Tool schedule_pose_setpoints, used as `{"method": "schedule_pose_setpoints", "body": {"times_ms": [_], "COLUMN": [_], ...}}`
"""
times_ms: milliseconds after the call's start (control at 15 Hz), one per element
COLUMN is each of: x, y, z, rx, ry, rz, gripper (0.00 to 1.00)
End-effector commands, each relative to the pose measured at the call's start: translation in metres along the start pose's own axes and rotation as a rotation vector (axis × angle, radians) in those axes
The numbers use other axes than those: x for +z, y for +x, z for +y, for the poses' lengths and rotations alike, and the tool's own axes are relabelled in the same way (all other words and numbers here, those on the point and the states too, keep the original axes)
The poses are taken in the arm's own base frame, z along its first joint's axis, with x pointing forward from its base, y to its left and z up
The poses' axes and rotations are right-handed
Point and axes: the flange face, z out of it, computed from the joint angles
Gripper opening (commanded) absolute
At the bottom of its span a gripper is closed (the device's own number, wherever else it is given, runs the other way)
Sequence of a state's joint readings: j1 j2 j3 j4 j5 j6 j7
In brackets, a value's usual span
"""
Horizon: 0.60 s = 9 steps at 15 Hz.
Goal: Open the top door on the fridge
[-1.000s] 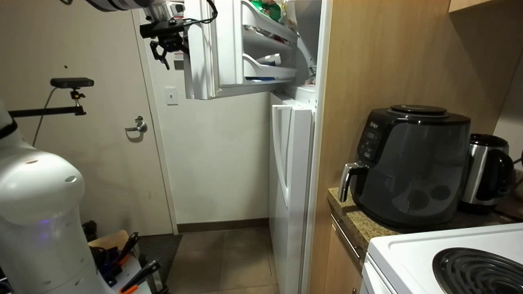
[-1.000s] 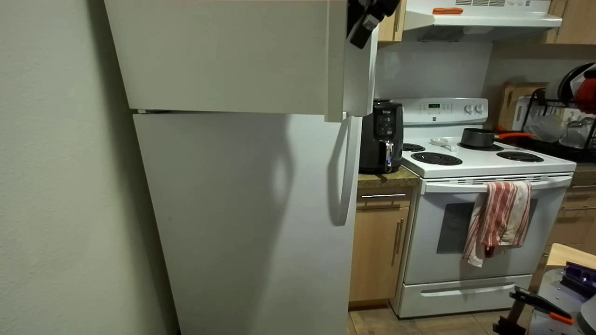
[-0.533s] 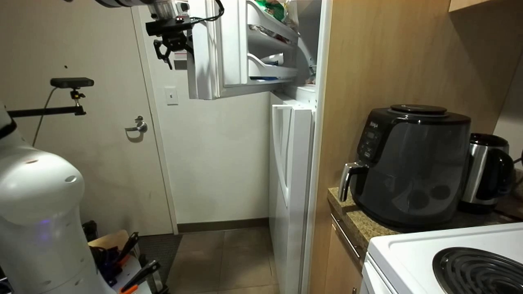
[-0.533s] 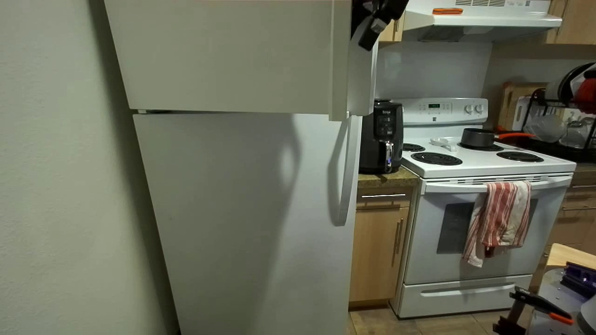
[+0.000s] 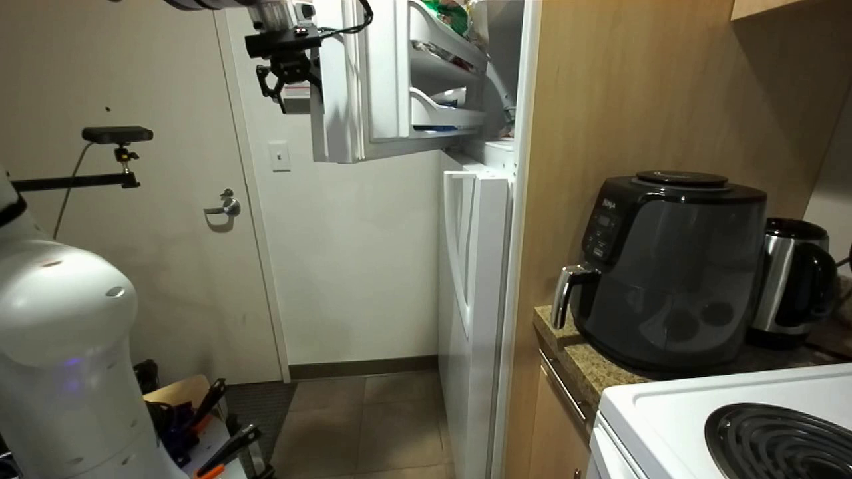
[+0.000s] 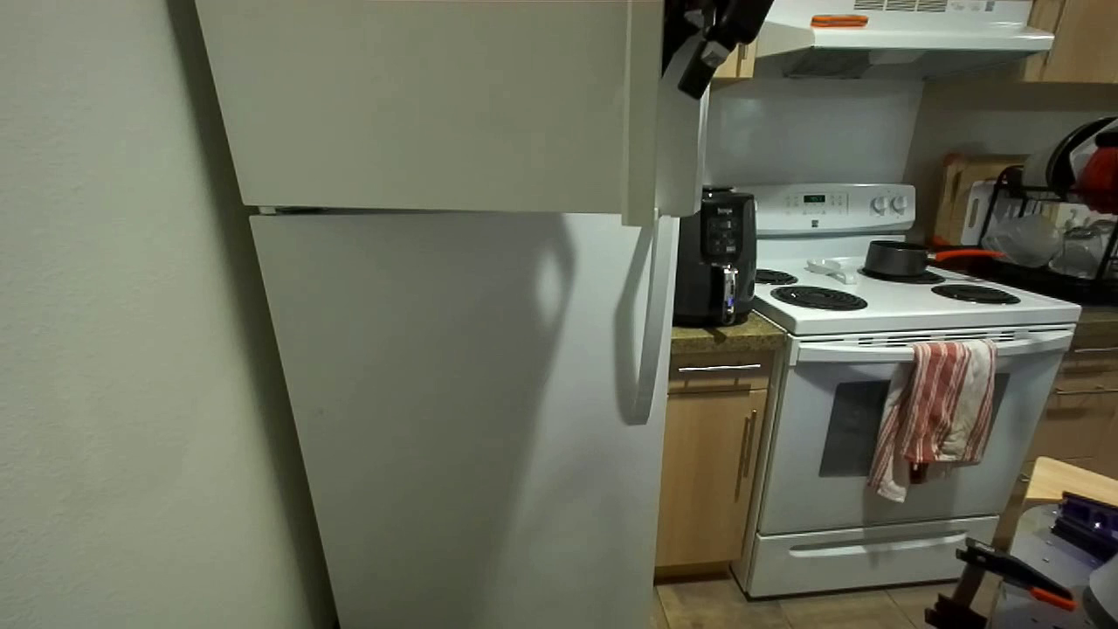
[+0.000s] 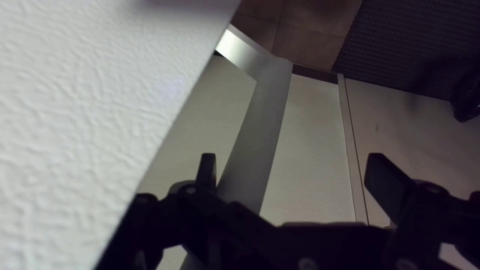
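Freezer door (image 6: 419, 105) stands open, handle (image 7: 258, 142) between the tool's (image 7: 290, 161) parted fingers (image 7: 386, 185).

My gripper (image 7: 292, 167): black. My arm (image 5: 63, 313): white. Top door (image 6: 424, 105): plain white outside, white racks (image 5: 439, 118) within. Lower door (image 6: 419, 393): white. Packet (image 5: 454, 16): green. Air fryer (image 5: 672, 273): black and dark grey, silver handle (image 5: 564, 296). Kettle (image 5: 782, 283): silver and black. Stove (image 6: 891, 310): white, black burners (image 6: 818, 298) in ringed coils. Saucepan (image 6: 895, 259): dark grey, orange handle (image 6: 965, 254). Towel (image 6: 948, 402) — red and white stripes. Countertop (image 5: 599, 364) — speckled brown. Floor (image 5: 359, 426): brown, tiled in a grid. Cabinet door (image 6: 706, 480): pale tan wood.
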<state>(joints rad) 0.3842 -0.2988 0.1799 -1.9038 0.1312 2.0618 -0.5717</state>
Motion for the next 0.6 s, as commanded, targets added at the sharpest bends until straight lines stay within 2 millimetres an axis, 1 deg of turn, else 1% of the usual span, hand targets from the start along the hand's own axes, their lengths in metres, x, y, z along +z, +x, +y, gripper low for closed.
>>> {"method": "schedule_pose_setpoints", "body": {"times_ms": [0,267,533], "x": [-0.005,-0.004,-0.004], "y": [-0.016,-0.026,-0.03], "z": [0.0,0.02,0.028], "rx": [0.002,0.015,0.022], "ry": [0.079,0.046,0.003], "rz": [0.046,0.049,0.047], "gripper": [1.0,1.0,1.0]}}
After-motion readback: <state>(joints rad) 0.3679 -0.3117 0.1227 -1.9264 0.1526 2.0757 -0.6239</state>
